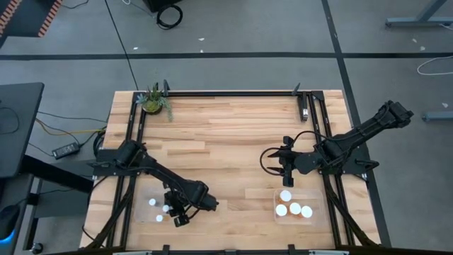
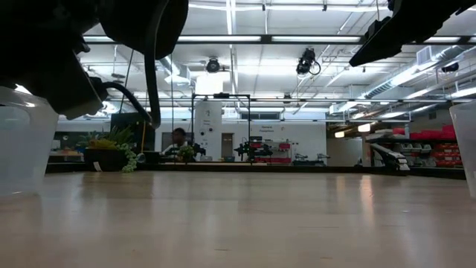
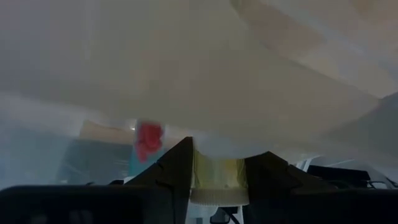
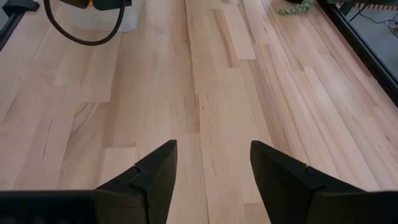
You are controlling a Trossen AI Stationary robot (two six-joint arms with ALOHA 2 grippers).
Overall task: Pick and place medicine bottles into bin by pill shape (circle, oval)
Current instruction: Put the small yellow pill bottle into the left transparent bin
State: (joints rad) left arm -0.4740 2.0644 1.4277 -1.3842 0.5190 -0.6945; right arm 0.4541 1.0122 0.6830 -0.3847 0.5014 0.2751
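My left gripper (image 1: 182,217) hangs over the right edge of the clear left bin (image 1: 157,195), shut on a medicine bottle (image 3: 217,177) with a yellowish label and a ribbed white cap. Two white-topped bottles (image 1: 167,208) stand in that bin. The clear right bin (image 1: 316,207) holds several more bottles (image 1: 295,210). My right gripper (image 1: 287,168) waits open above bare wood, on the far side of the right bin, nothing between its fingers (image 4: 155,174). My left gripper pinches the bottle's labelled body (image 3: 214,168) between its two fingers, one on each side. The ribbed cap end (image 3: 217,198) lies back toward the wrist. The fingers slant down toward the left bin. Whether the bottle rests on anything is hidden by the gripper.
A small potted plant (image 1: 153,101) stands at the far left corner. Black frame rails (image 1: 233,93) run along the far edge and both sides. Bare wood (image 1: 226,156) lies between the bins. The bins' translucent walls (image 2: 26,141) rise at both edges of the low view.
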